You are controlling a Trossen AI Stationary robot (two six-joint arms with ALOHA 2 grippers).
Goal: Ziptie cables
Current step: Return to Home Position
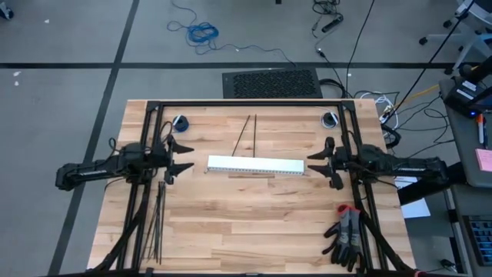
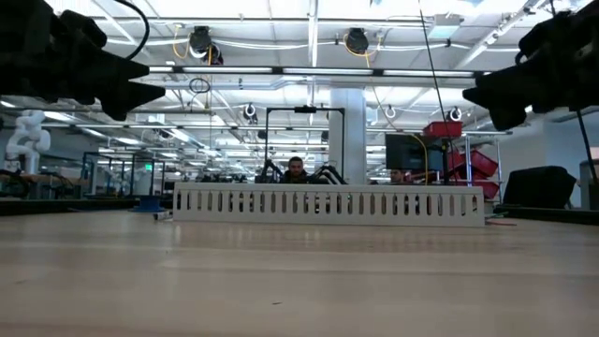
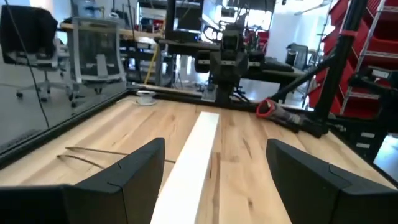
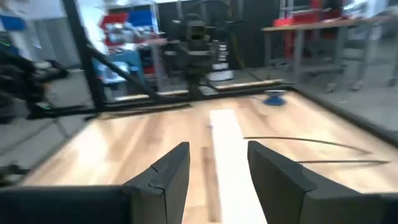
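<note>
Hovering above the tabletop [image 1: 254, 223], your two pincers face each other across the white cable duct [image 1: 255, 165], both released with fingers partly open. You've got the left pincer [image 1: 190, 157] toward the left edge and the right pincer [image 1: 314, 164] toward the right edge. The duct lies across the tabletop's middle. Two zipties [image 1: 247, 132] lie just beyond it toward the far edge. More lie by the near left corner, and gloves [image 1: 346, 235] by the near right corner.

pale wood table [image 1: 254, 208], white plastic duct [image 1: 254, 165]
</note>
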